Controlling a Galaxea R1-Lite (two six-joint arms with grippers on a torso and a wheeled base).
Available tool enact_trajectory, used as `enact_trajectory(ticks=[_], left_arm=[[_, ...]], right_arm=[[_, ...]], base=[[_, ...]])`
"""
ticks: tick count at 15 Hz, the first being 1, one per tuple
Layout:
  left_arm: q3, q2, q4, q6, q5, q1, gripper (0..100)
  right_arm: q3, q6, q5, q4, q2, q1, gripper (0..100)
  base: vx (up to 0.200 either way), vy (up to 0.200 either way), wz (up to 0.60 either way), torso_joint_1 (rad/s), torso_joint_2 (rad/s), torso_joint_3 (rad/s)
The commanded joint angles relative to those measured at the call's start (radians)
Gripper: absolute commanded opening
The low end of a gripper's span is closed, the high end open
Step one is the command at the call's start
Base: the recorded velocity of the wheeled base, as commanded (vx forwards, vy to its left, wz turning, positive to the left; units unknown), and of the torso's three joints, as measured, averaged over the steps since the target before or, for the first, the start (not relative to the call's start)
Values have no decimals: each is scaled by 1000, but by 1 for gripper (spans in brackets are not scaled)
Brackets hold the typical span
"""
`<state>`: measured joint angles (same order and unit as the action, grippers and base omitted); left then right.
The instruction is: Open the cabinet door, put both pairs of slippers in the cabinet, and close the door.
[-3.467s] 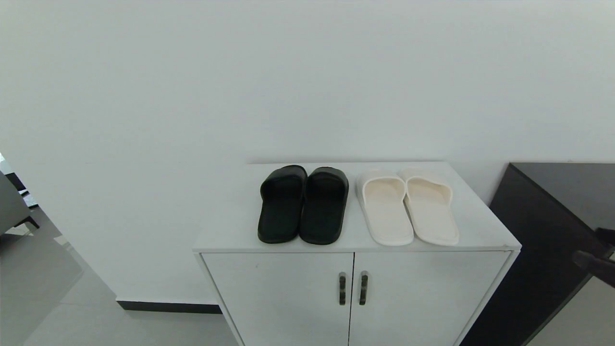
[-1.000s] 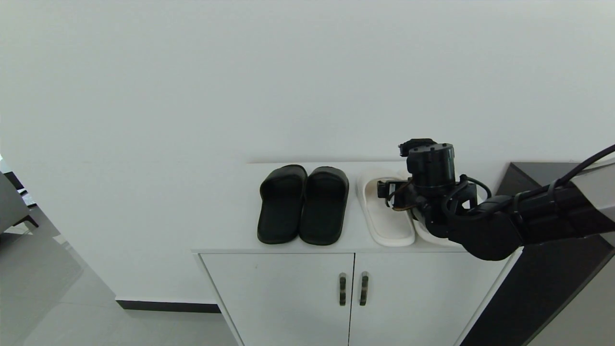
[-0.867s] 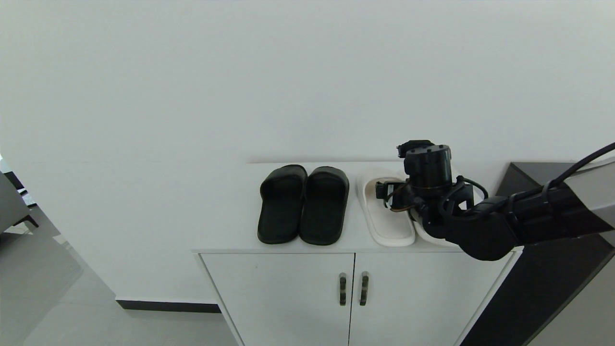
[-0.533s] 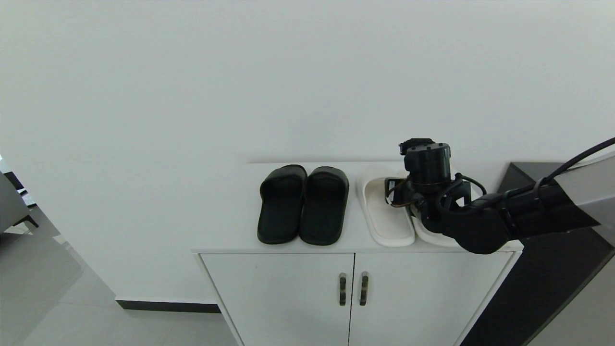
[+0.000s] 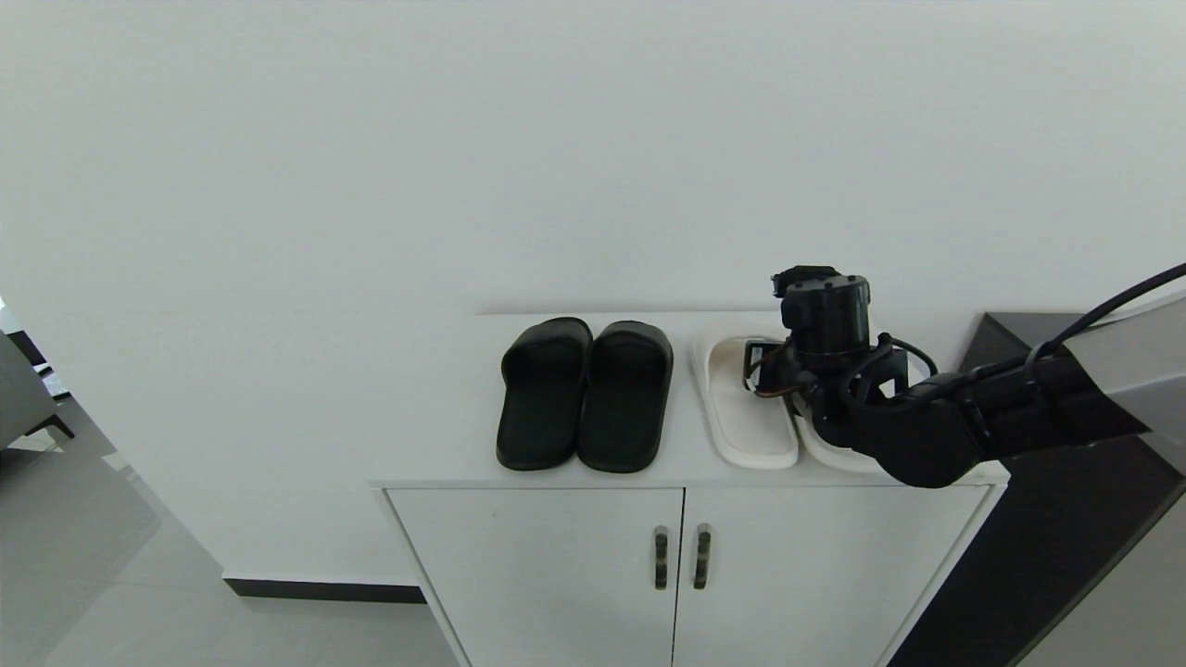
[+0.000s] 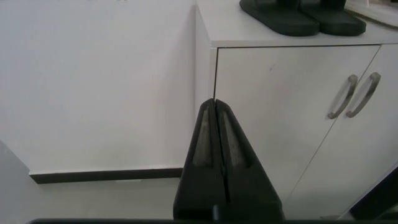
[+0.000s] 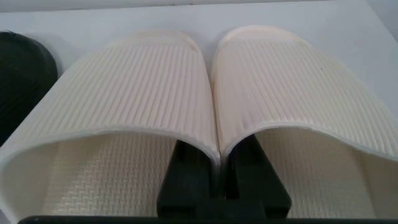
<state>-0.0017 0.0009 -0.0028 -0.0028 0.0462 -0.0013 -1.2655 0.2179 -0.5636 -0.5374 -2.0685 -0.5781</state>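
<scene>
A pair of black slippers [image 5: 584, 394] and a pair of cream slippers [image 5: 741, 408] lie side by side on top of the white cabinet [image 5: 435, 435]. Both cabinet doors [image 5: 537, 565] are closed, with two dark handles [image 5: 660, 556] at the middle seam. My right gripper [image 5: 786, 369] hangs over the cream pair. One finger [image 7: 186, 168] sits under each strap, shut on the two inner walls of the cream slippers [image 7: 143, 81]. My left gripper [image 6: 214, 134] is shut and empty, low in front of the cabinet's left corner, with the black slippers [image 6: 298, 12] above and the handles [image 6: 343, 96] off to one side.
A dark cabinet [image 5: 1047, 556] stands close against the white cabinet's right side. A white wall rises behind. Grey floor lies open to the left, with a chair [image 5: 23, 398] at the far left edge.
The right arm came in from the right and set its gripper into the cream slippers. In the last half second the left cream slipper shifted slightly back and toward its mate.
</scene>
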Motion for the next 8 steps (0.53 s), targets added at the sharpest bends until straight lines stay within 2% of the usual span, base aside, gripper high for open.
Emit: enact_trajectory(ticks=[1, 3, 5, 8], left_arm=[[2, -1, 0, 0, 0, 0, 0], [2, -1, 0, 0, 0, 1, 0], [0, 1, 0, 0, 0, 1, 0], [0, -1, 0, 0, 0, 0, 0]], right_arm=[[64, 12, 51, -9, 113, -8, 0], [183, 11, 182, -4, 260, -29, 0], [281, 12, 255, 4, 386, -57, 0], [436, 17, 484, 7, 562, -103, 0]], base=[[0, 0, 0, 0, 0, 0], [0, 0, 0, 0, 0, 0], [0, 0, 0, 0, 0, 0], [0, 0, 0, 0, 0, 0]])
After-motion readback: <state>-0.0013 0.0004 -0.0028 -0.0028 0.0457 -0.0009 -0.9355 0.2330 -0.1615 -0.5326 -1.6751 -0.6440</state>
